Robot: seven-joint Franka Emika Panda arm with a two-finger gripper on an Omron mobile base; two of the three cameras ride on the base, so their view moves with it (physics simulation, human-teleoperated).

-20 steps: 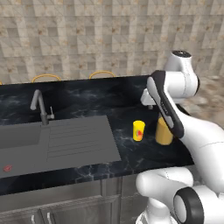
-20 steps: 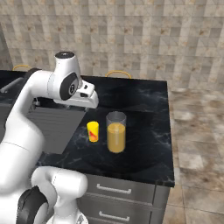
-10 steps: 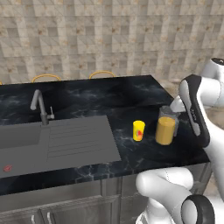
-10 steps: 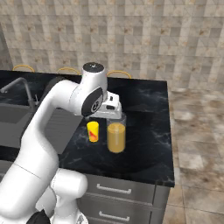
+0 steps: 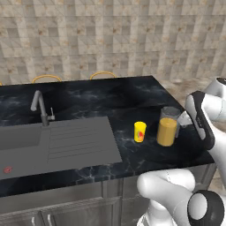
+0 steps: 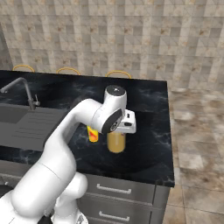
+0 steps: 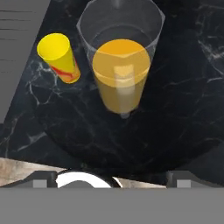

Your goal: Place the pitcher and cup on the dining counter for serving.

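**Both items down on the desk – move in and grasp the pitcher**

The pitcher (image 5: 167,126) and the cup (image 5: 140,131) both stand upright on the dining desk (image 5: 110,99), so you're in the approach and grasp step, I'd say. The gripper (image 7: 116,183) hangs just above and beside the pitcher, fingers (image 7: 43,180) spread wide, nothing held.

How to do it well:
- Keep the fingers wide while you move in, then close on the pitcher.
- Grip the pitcher before you lift. In the right base view the hand (image 6: 124,122) sits right over its top, so a careless move in risks clipping the rim.
- Mind the cup: it's just beside the pitcher, on the sink (image 5: 26,137) side, not touching. A tipped pitcher likely takes it along.

How the pitcher looks: tall clear cylinder, orange-yellow fill in the lower part, empty clear wall above, about twice as tall as the cup. It sits near the desk's front edge, well away from the sink. The cup is bright yellow, tapered, with a red mark on its side.
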